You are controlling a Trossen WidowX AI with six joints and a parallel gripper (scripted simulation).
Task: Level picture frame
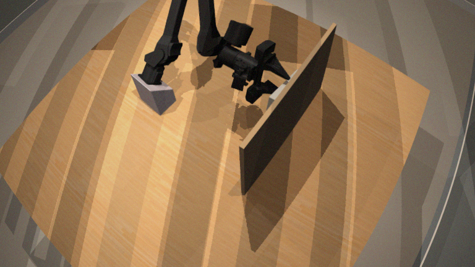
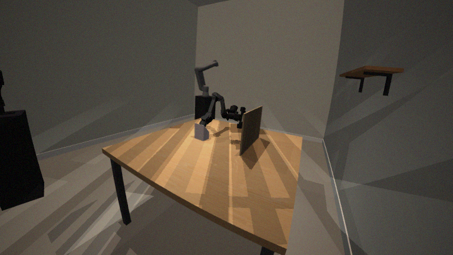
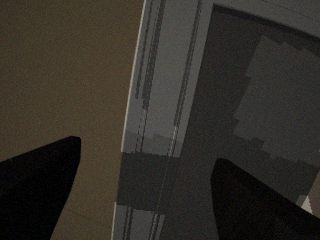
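The grey picture frame point(image 3: 167, 65) point(image 1: 277, 94) hangs on the near side of the upright wall panel point(image 1: 290, 110) point(image 2: 250, 130) point(image 3: 65, 70). In the wrist view its side bar runs aslant, top to the right, and its inner top edge slopes down to the right. In the top view only a pale sliver shows past the panel's edge. My gripper point(image 3: 147, 159) point(image 1: 283, 84) is open close in front of the frame. In the wrist view, one finger is left of the side bar, over the panel, and the other is right of it, over the inner picture. The screw and notched strip are hidden.
The panel stands upright on the wooden table point(image 1: 133, 180) point(image 2: 207, 172), its blank back to the top and exterior views. The arm's grey base block point(image 1: 154, 97) point(image 2: 201, 132) stands left of it. A wall shelf point(image 2: 377, 71) is off to the right. Striped shadows cross the table.
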